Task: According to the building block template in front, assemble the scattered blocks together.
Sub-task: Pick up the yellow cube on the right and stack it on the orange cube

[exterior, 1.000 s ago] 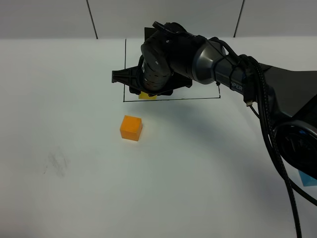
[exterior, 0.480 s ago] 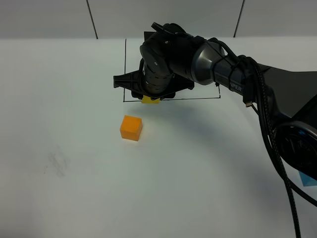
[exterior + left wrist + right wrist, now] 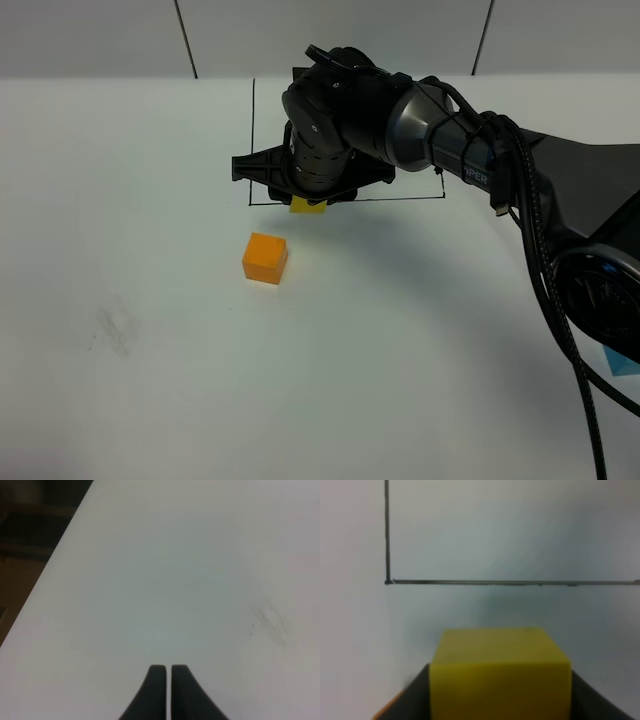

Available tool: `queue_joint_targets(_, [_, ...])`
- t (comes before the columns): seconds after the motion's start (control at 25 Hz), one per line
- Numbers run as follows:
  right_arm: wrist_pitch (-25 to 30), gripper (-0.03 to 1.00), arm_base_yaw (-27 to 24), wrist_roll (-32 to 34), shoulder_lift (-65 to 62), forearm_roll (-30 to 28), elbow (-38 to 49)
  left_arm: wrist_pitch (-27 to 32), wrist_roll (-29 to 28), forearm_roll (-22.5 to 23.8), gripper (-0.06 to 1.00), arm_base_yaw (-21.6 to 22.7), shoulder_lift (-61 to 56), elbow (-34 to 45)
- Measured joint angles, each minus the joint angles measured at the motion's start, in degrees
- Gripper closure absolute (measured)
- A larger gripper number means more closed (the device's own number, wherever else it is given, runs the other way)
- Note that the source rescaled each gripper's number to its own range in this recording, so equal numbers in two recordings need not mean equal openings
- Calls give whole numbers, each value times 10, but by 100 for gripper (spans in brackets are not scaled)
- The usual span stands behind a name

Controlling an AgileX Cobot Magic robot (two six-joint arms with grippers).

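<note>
My right gripper [image 3: 305, 198] reaches across to the near left corner of the black drawn rectangle [image 3: 400, 197], shut on the yellow cube [image 3: 307, 205], which peeks out under it just above the table. In the right wrist view the yellow cube [image 3: 500, 675] sits between the dark fingers [image 3: 412, 697] of the right gripper [image 3: 500, 700], with the rectangle's corner [image 3: 387, 581] beyond it. The orange cube [image 3: 265, 258] rests on the table just in front of the gripper. No template cubes are in view. My left gripper [image 3: 168, 670] is shut and empty over bare table.
The right arm's black body and cables [image 3: 540, 230] cover the right side of the table. A light blue piece [image 3: 625, 362] shows at the right edge behind the arm. A faint grey smudge [image 3: 115, 330] marks the table's left front. The table edge [image 3: 45, 580] shows in the left wrist view.
The right gripper has moved slightly toward the front with the yellow cube, so more of the cube shows beneath it. The orange cube and left gripper have not moved.
</note>
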Motion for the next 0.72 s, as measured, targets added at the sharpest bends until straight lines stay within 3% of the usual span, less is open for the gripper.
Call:
queue_joint_targets(0.32, [-2, 50, 0, 16, 0, -1, 0, 0, 0, 0, 94, 0, 0, 0])
queue_joint_targets(0.72, [-3, 50, 0, 92, 0, -5, 0, 0, 0, 0, 94, 0, 0, 0])
